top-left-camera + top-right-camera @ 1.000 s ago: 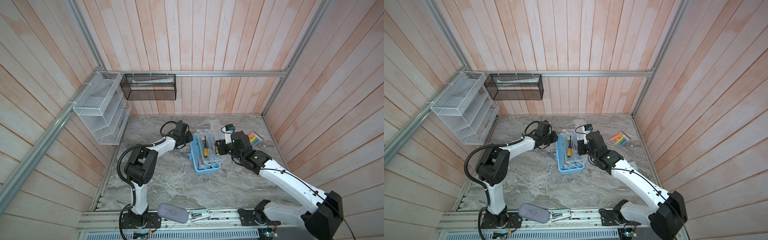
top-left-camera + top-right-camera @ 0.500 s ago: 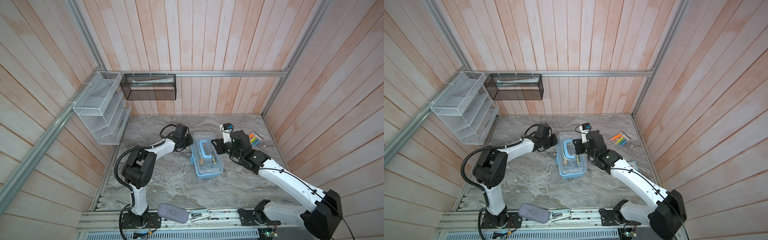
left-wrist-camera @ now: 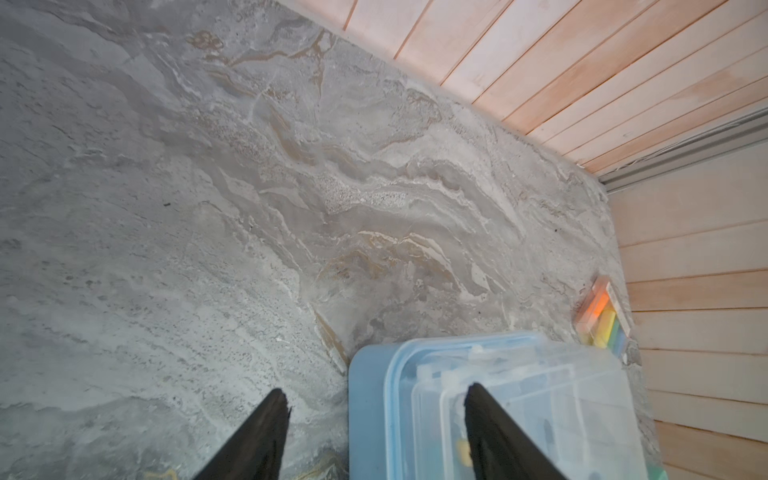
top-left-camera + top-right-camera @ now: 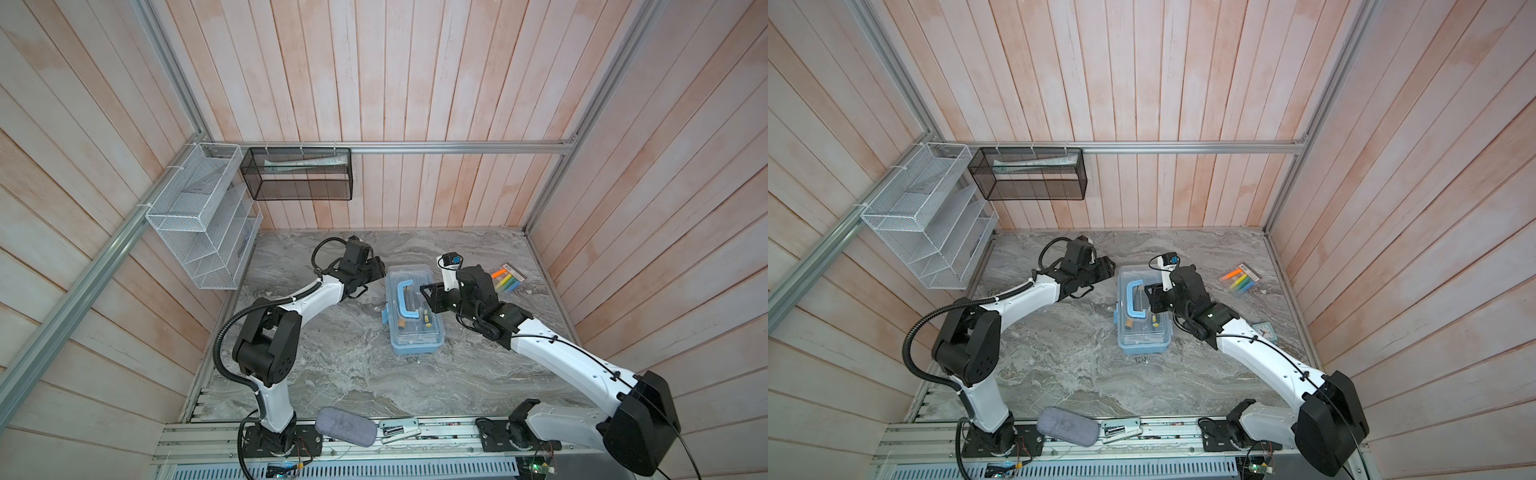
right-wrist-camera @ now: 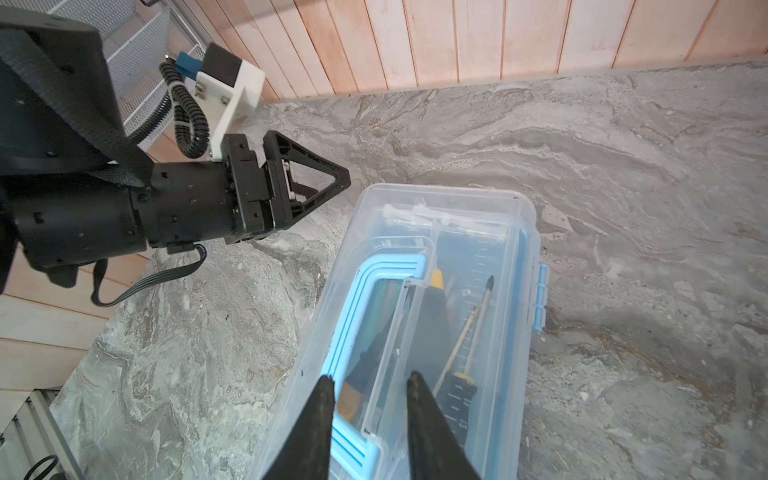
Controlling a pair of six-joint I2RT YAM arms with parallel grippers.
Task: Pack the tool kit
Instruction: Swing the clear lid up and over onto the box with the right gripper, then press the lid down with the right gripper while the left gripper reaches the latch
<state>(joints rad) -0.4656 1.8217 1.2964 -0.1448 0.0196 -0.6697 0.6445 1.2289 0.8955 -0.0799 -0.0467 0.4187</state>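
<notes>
The rectangular light-blue plastic tool box with clear lid (image 4: 413, 336) sits near the middle of the grey marbled surface (image 4: 340, 374). Its lid is down, and a black-handled screwdriver (image 5: 478, 328) shows through it. Its small blue latch (image 5: 540, 299) lies against one long side; I cannot tell whether it has caught. The right gripper (image 5: 372, 376) hovers over the lid beside the blue handle (image 5: 390, 266), jaws narrowly parted and gripping nothing. The left gripper (image 3: 376, 392) is at the box's far corner, jaws wide and empty. The step in hand looks like fastening. Press the lid flat, brace the opposite wall, then push the latch squarely until it seats.
</notes>
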